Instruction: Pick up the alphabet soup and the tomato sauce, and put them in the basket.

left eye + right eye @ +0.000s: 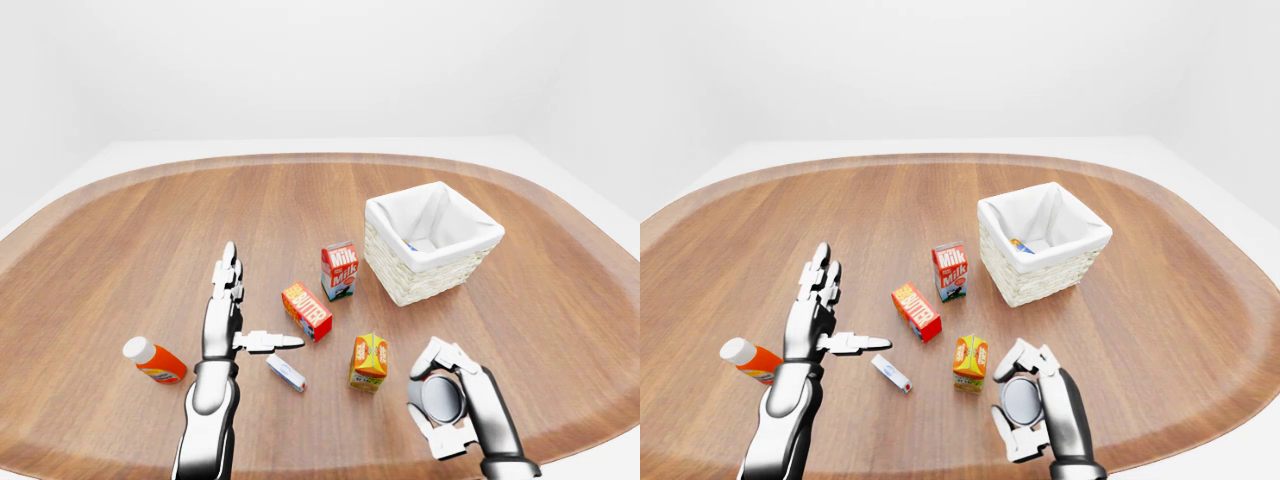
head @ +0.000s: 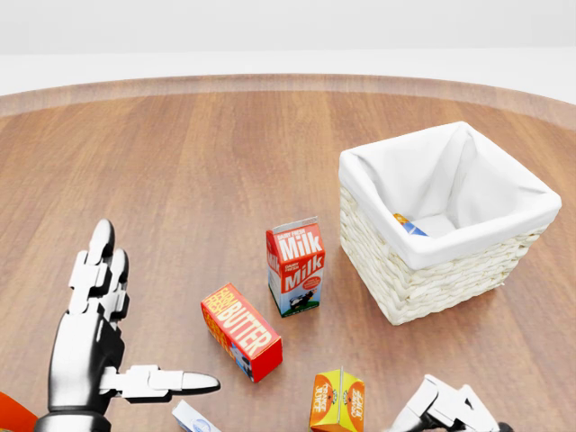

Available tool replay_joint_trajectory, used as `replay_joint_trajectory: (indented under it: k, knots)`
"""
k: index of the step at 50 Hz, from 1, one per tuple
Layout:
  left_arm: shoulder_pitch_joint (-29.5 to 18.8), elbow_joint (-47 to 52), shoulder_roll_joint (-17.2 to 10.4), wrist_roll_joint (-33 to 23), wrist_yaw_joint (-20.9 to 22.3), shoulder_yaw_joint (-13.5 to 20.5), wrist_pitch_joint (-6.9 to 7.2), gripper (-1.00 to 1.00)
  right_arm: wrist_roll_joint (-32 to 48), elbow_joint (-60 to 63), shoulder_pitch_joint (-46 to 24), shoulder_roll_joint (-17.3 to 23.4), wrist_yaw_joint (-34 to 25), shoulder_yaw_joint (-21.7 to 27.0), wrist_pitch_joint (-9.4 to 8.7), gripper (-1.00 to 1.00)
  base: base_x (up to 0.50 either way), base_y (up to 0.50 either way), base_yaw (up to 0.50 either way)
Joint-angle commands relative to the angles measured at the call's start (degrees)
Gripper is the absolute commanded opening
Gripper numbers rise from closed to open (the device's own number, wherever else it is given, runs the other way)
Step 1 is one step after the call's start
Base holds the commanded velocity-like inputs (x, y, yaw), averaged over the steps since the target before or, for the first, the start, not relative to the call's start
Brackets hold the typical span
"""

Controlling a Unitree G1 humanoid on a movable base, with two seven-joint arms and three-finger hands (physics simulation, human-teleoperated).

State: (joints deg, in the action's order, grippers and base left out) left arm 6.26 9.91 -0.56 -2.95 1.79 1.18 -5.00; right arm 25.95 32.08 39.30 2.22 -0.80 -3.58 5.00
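Fingers of the right hand (image 1: 452, 398) are wrapping around a can (image 1: 441, 397), likely one of the two task cans, readying it for the lined basket (image 1: 470, 254) at upper right where something small is already lying, while the left hand (image 1: 228, 318) is hovering spread and empty.

The whole scene is bright and evenly lit, a soft white light from above with no glare, though the metal of the left hand (image 1: 222, 318) carries pale highlights. Shadows are faint and short, just a soft dark patch under the basket (image 1: 432, 246) and the milk carton (image 2: 295, 266) on the wooden table (image 1: 130, 250). Everything is sharp from edge to edge, with no blur, and the two eye views take in a wider sweep, so the table's rim curves.
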Motion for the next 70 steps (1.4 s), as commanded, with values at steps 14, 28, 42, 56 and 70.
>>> replay_joint_trajectory:
  k: [14,28,42,56,70]
  knots:
    - [0.38,1.01,0.09,0.20,-0.30,0.25,0.00,1.00,1.22,12.88,3.79,-5.30,-6.83,6.10,0.00,-1.00,0.00,0.00,0.00]
    - [0.24,0.78,0.06,0.14,-0.27,0.31,0.00,1.00,3.63,17.36,0.70,-10.37,-13.44,9.80,0.00,-1.00,0.00,0.00,0.00]
    - [0.19,0.61,0.09,0.11,-0.29,0.27,0.00,1.00,11.22,21.16,-6.71,-6.68,-11.17,4.65,-8.33,-1.00,0.00,0.00,0.00]
    - [-0.31,0.39,0.00,0.19,-0.27,0.41,0.00,1.00,22.46,20.25,-15.75,-2.61,-7.10,-3.00,-10.00,-1.00,0.00,0.00,0.00]
    - [-0.94,-0.95,0.00,0.50,-0.52,0.72,0.00,1.00,37.38,26.09,-37.38,-3.98,-25.67,-4.38,-10.00,-1.00,0.00,0.00,0.00]
